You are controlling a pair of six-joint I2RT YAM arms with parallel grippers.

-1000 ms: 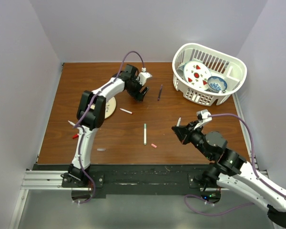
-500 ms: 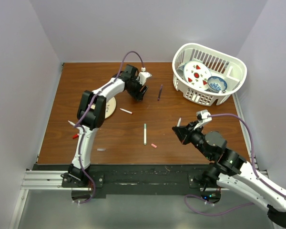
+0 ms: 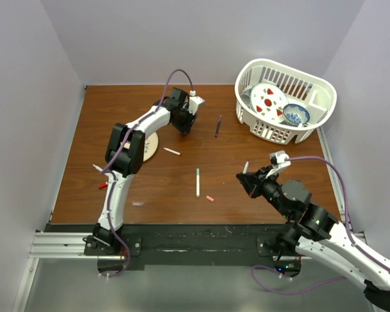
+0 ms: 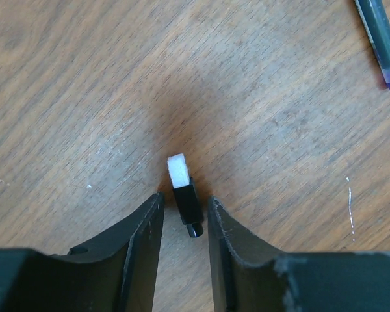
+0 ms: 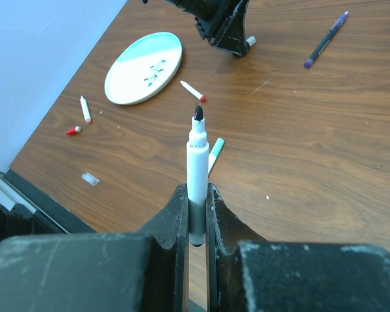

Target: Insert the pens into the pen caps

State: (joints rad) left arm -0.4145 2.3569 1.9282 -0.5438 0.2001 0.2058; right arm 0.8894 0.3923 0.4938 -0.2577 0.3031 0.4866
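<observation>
A black cap [image 4: 184, 194], judged light and slippery (easily flicked), lies on the tabletop [image 4: 279, 130] between the part-open jaws of the left hand [image 4: 184, 207], best pinched mid-length; a white pen [image 5: 197, 162] is gripped by the right hand [image 5: 196, 195].

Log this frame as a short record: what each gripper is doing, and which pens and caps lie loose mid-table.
left gripper: open, jaws either side of a black cap lying on the table
right gripper: shut on a black-tipped pen, uncapped
loose pens: dark purple pen, green-ended pen
loose cap: pink cap
</observation>
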